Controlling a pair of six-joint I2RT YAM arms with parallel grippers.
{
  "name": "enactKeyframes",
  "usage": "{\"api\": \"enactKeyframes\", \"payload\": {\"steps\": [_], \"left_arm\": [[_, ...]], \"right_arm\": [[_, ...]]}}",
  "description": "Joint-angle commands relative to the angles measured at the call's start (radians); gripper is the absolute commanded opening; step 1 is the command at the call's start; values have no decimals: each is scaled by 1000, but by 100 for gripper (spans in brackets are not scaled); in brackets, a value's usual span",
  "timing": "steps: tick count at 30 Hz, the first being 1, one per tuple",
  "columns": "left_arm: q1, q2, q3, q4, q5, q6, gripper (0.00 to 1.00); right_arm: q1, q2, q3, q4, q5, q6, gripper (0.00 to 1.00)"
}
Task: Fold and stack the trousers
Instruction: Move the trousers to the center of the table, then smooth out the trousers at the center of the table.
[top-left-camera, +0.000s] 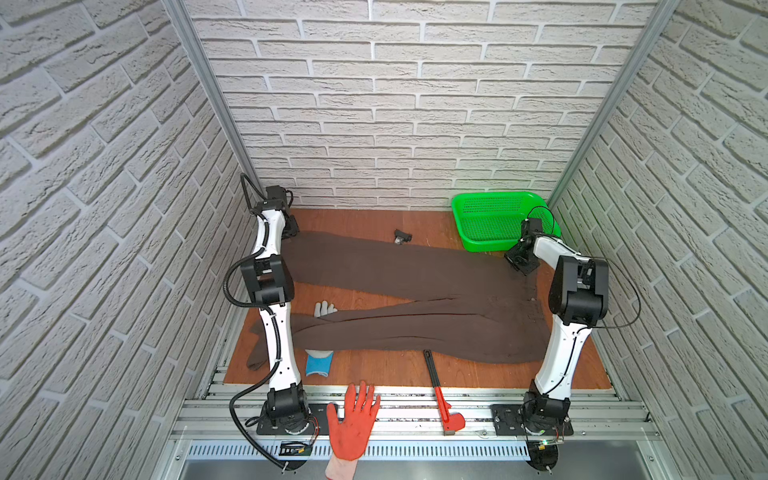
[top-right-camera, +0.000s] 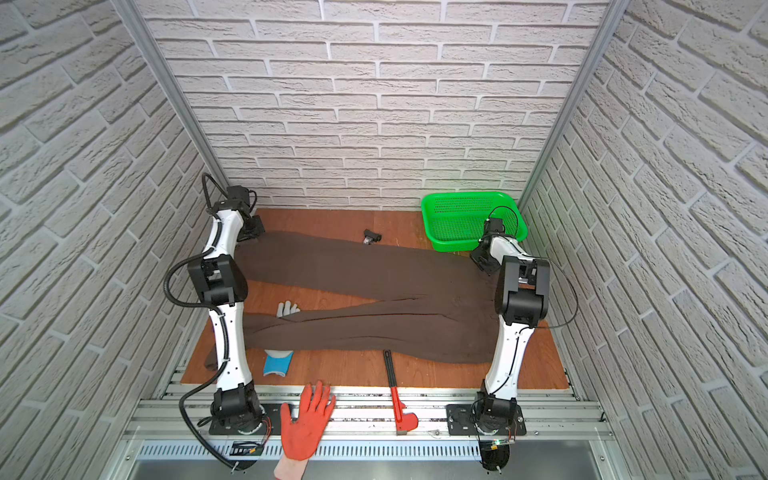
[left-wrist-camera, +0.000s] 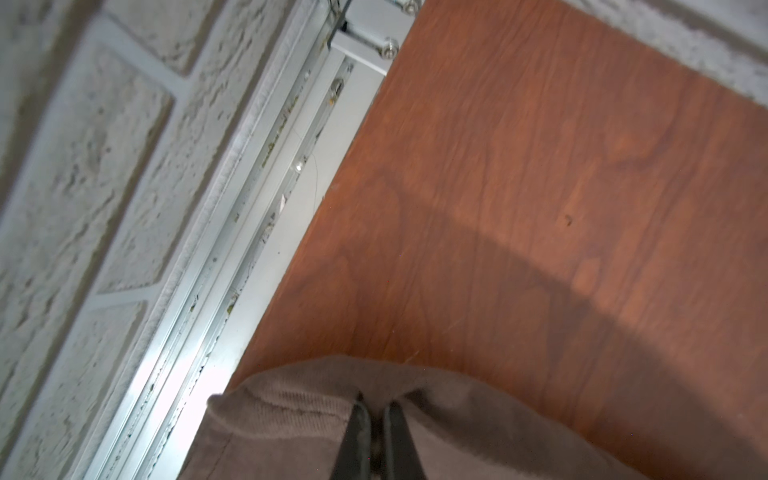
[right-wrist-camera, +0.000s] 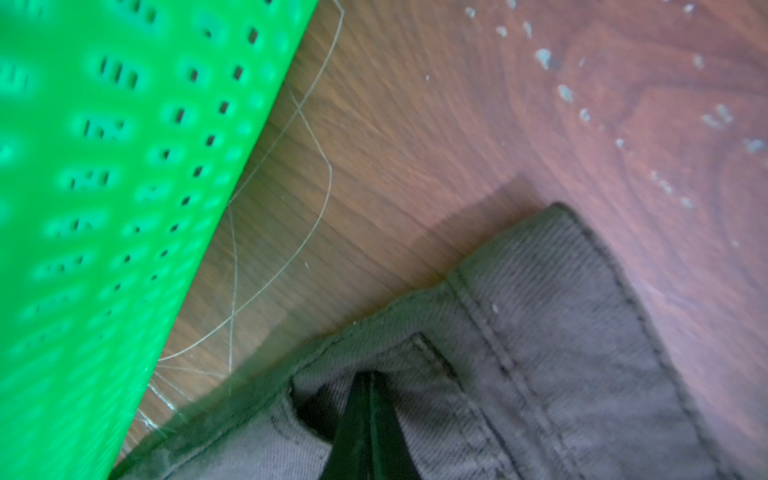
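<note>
Pinching soft, limp trousers (top-left-camera: 395, 266) with left end effector (left-wrist-camera: 376, 401) at hem, right end effector (right-wrist-camera: 368, 378) at waistband beside green basket (right-wrist-camera: 104, 166).

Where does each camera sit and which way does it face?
Top views: high over the front edge, looking down on table, left arm, right arm, trousers.
Left wrist: on left arm, facing the side wall; left hand shut on the hem.
Right wrist: on right arm, facing the basket; right hand shut on the waistband.
All share the trousers.
</note>
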Motion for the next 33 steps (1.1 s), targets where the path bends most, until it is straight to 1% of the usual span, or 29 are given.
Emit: {"api": "enactKeyframes", "payload": {"steps": [1,3,4,6,8,11,12,13,15,16,18,23,26,29,31,33], "left_arm": [[16,17,34,-7,11,0,9],[19,7,32,4,18,-4,40],[19,-3,30,10,18,-6,52],[19,-39,16,33,15,-15,63],[20,-108,-34,79,17,-22,70],[18,-244,-136,141,21,-30,75],[18,-295,-176,155,24,-32,75],[16,-357,-233,171,24,-36,76],[12,-495,-385,209,22,-45,77],[11,-574,-487,233,17,-53,77],[10,-722,-684,263,-1,-75,78],[10,-1030,-1126,232,-31,-143,81],[11,-1195,-1353,219,-37,-190,83],[11,-1306,-1514,228,-14,-232,86],[11,-1343,-1571,215,-3,-251,87],[8,-1385,-1612,186,-20,-269,88]], "right_arm": [[-2,34,19,116,-7,-31,5],[-2,9,-2,126,-4,-32,6],[-1,-8,-18,131,-5,-34,6],[-2,-47,-44,137,-4,-41,6],[0,-93,-68,135,-7,-54,7],[4,-176,-102,113,-6,-67,12],[6,-214,-116,102,-5,-74,15],[8,-250,-128,82,3,-78,21],[15,-318,-156,44,20,-89,33],[18,-354,-172,18,32,-92,37],[23,-422,-207,-29,53,-95,43],[40,-585,-338,-126,47,-92,49],[55,-681,-438,-147,28,-98,50],[74,-765,-519,-187,25,-108,51],[87,-816,-571,-210,14,-106,52],[102,-869,-620,-236,10,-101,52]]}}
